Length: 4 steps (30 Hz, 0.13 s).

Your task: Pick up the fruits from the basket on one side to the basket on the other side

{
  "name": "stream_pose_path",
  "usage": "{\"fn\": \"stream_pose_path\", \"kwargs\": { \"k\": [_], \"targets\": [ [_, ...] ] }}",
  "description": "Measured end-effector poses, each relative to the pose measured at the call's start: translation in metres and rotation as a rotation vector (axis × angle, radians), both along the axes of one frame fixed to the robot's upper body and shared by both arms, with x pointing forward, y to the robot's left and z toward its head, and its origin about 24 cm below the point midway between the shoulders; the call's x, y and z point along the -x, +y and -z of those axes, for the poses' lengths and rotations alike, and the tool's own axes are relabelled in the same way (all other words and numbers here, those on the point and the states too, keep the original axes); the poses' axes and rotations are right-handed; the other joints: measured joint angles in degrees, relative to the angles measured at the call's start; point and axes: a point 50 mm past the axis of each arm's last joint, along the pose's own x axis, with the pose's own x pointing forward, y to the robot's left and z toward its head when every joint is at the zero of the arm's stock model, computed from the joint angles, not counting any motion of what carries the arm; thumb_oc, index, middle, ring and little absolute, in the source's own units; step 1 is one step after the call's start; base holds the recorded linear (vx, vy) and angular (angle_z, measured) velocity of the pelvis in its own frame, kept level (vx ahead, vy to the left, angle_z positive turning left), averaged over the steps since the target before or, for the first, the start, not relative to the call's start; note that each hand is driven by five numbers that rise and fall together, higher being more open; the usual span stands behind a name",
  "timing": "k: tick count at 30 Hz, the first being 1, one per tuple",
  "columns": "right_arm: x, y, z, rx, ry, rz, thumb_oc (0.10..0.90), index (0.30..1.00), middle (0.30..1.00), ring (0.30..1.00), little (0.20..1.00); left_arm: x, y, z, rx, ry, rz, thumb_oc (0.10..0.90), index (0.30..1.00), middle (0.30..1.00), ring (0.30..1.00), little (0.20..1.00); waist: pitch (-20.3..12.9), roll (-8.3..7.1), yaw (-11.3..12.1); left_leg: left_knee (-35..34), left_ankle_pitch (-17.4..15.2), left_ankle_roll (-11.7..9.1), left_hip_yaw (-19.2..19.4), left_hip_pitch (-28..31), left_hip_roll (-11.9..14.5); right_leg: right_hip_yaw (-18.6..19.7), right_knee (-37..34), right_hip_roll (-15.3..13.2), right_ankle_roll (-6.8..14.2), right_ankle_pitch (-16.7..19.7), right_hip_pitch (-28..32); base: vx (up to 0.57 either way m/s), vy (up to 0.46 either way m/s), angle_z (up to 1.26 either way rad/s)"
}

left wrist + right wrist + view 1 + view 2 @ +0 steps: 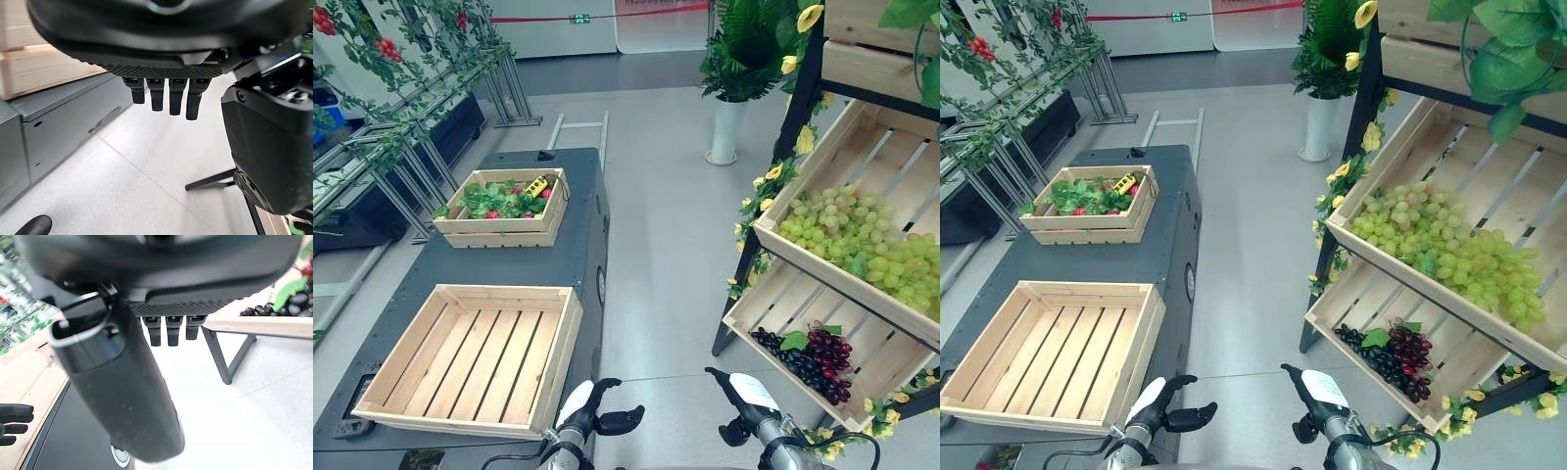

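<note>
Rn both hands, left point(597, 416) & right point(744, 397), hang low w/ slack fingers, holding zip, between bare crate point(470, 357) and grapes point(808, 357).

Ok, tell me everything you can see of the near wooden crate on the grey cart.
The near crate is a shallow rectangular box of pale, unfinished-looking wood, with a slatted floor and plain board walls. It holds nothing. It lies flat on the dark grey cart, at the end nearest the robot, apart from the smaller crate of leaves and fruit farther along. Neither the left hand nor the right hand touches it.
</note>
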Motion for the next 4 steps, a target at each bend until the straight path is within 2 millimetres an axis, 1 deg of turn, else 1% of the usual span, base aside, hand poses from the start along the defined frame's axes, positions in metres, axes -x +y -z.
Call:
{"fn": "stream_pose_path", "kwargs": {
  "k": [4],
  "targets": [
    [0.0006,-0.0033,0.0012,0.012,0.009,0.009,0.800,0.900,0.900,0.900,0.900,0.0019,-0.0024,0.0016,0.020,0.034,0.028,0.800,0.900,0.900,0.900,0.900,0.94,0.81,-0.02,0.00,0.01,-0.06,-0.17,-0.04,0.10,-0.15,0.00,0.13,-0.03,-0.12,0.00,0.00,0.000,0.00]
  ]
}}
